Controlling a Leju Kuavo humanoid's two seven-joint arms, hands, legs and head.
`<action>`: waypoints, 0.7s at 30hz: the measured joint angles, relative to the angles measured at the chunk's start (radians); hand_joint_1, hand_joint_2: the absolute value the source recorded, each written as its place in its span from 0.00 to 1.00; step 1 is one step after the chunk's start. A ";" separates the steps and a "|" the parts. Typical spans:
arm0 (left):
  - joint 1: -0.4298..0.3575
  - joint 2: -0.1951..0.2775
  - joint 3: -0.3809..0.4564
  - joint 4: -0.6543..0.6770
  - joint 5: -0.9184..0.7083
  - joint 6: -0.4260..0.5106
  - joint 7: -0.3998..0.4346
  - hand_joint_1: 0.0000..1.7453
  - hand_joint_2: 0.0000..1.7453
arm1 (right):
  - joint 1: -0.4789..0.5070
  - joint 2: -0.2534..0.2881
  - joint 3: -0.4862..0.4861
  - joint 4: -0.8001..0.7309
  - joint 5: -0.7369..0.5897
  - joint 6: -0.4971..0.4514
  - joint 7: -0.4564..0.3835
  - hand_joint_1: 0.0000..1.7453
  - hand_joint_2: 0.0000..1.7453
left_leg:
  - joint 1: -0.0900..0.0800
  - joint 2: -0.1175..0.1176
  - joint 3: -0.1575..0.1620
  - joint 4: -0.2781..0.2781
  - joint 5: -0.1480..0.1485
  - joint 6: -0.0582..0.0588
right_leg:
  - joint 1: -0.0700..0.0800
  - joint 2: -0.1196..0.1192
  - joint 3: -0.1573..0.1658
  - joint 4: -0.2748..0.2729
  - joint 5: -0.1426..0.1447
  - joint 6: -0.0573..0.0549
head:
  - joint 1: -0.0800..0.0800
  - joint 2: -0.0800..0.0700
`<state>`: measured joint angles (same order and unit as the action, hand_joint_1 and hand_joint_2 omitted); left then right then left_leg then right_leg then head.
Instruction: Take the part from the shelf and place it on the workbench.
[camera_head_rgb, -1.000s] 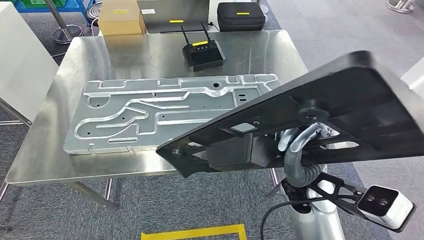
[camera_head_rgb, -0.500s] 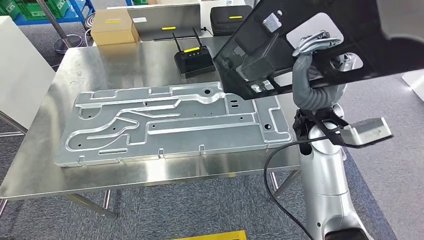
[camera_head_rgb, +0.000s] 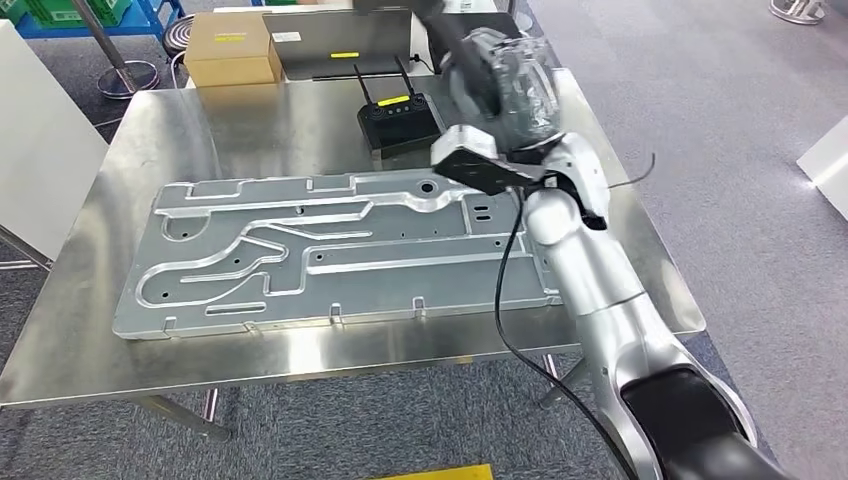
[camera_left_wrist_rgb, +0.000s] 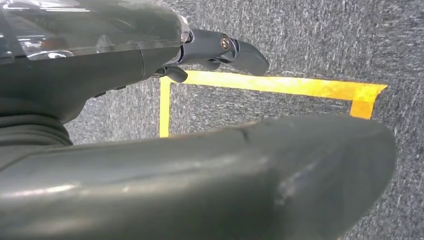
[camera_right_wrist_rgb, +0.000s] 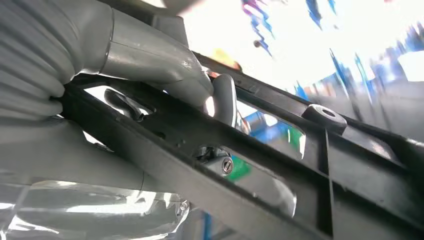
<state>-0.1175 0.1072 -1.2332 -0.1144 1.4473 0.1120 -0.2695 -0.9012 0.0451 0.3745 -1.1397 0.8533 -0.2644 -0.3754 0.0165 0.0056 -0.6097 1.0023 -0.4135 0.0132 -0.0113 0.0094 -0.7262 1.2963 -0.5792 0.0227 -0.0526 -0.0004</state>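
Observation:
The part is a flat black frame with cut-outs (camera_right_wrist_rgb: 350, 165). My right hand (camera_right_wrist_rgb: 150, 60) grips it, with the thumb over one bar and the fingers (camera_right_wrist_rgb: 225, 100) hooked through an opening. In the head view that hand (camera_head_rgb: 497, 72) is raised and blurred above the far right side of the steel workbench (camera_head_rgb: 300, 110). My left hand (camera_left_wrist_rgb: 210, 165) hangs over grey carpet with its fingers (camera_left_wrist_rgb: 235, 50) apart and nothing in them.
A large machined aluminium plate (camera_head_rgb: 330, 250) covers the middle of the workbench. Behind it stands a black box with two antennas (camera_head_rgb: 400, 118). A cardboard box (camera_head_rgb: 232, 45) and a grey case (camera_head_rgb: 340, 40) lie beyond the far edge. Yellow tape (camera_left_wrist_rgb: 280, 86) marks the floor.
My right arm has swung away over the table with the black part. The part, which covered the right side of the head view, is now partly in view, blurred at its top edge.

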 joint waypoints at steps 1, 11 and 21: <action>0.000 -0.001 0.000 0.000 0.000 0.000 0.001 0.00 0.00 | -0.014 0.010 0.029 0.046 0.040 -0.002 0.013 1.00 1.00 | 0.001 -0.001 0.002 0.001 -0.002 -0.002 | -0.003 -0.001 -0.008 0.002 0.017 0.002 | 0.000 0.000; 0.002 -0.007 -0.002 0.000 0.000 0.000 0.003 0.00 0.00 | -0.117 0.091 0.171 0.295 0.244 0.045 0.114 1.00 1.00 | 0.006 -0.010 -0.009 0.051 -0.048 -0.055 | -0.003 -0.005 0.101 -0.274 0.149 -0.041 | 0.000 0.000; 0.000 -0.010 -0.013 0.000 0.000 -0.014 0.004 0.00 0.00 | -0.171 0.193 0.285 0.587 0.339 0.151 0.207 1.00 1.00 | -0.001 -0.012 -0.018 0.034 -0.004 -0.035 | 0.020 0.002 0.123 -0.272 0.130 -0.050 | 0.000 0.000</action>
<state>-0.1172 0.0976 -1.2458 -0.1144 1.4473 0.0978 -0.2651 -1.0718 0.2385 0.6592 -0.5523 1.1924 -0.1132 -0.1686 0.0153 -0.0060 -0.6281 1.0361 -0.4172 -0.0215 0.0089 0.0112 -0.6030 1.0248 -0.4487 -0.0275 -0.0529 -0.0004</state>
